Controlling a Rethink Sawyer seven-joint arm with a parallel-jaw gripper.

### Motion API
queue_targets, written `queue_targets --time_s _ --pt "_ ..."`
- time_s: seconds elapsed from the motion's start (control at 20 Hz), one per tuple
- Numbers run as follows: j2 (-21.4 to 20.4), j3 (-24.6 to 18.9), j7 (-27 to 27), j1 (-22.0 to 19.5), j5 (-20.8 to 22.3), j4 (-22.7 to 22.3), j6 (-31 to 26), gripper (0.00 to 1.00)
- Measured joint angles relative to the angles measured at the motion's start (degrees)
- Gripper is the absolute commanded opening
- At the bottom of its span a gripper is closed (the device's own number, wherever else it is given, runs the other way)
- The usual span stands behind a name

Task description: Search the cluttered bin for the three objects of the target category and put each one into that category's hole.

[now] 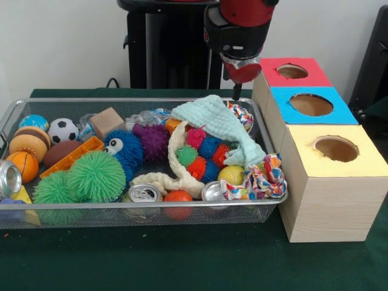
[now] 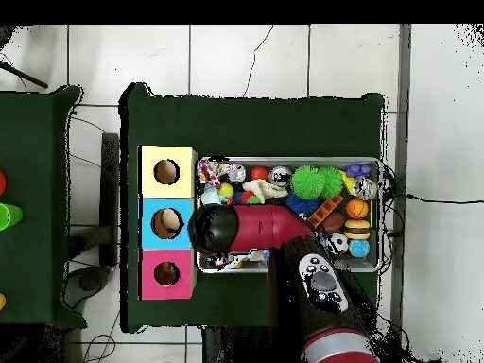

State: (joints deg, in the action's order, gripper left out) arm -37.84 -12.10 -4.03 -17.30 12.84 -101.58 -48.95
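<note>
The bin [image 1: 145, 206] is a shallow wire-mesh basket full of clutter; it also shows in the overhead view [image 2: 284, 160]. My gripper [image 1: 236, 92] hangs above the bin's far right corner, beside the red-topped box [image 1: 276, 77], with nothing visibly in it. In the overhead view the arm [image 2: 255, 230] covers the gripper and the bin's left part. In the bin lie a pale green cloth [image 1: 221, 124], a cream rope-like cloth [image 1: 176, 163], a patterned cloth [image 1: 260, 179], green spiky balls [image 1: 96, 176], a purple spiky ball [image 1: 151, 140], a soccer ball [image 1: 63, 130], a basketball [image 1: 23, 165] and cans [image 1: 144, 194].
Three wooden boxes with round holes stand right of the bin: red top, blue top [image 1: 339, 112], yellow top [image 1: 370, 160]. In the overhead view they lie left of the bin, yellow [image 2: 181, 161], blue [image 2: 181, 210], red [image 2: 181, 263]. A second green table [image 2: 33, 208] stands at the left.
</note>
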Motion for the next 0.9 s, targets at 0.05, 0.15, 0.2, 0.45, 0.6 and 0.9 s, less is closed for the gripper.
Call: queue_targets --time_s 0.05,0.15,0.2,0.45,0.6,0.9 --pt "0.5 -0.4 0.0 -0.4 0.8 0.0 1.1 1.0" --pt "1.0 -0.8 0.0 -0.9 1.8 0.0 2.2 1.0" --pt "1.4 -1.1 0.0 -1.1 2.5 0.0 2.9 1.0" --pt "2.5 -2.4 0.0 -1.8 4.9 0.0 4.4 1.0" --pt "3.2 -3.3 0.0 -1.9 6.5 0.0 4.7 1.0" --pt "3.9 -4.8 0.0 -2.0 8.7 0.0 5.8 1.0"
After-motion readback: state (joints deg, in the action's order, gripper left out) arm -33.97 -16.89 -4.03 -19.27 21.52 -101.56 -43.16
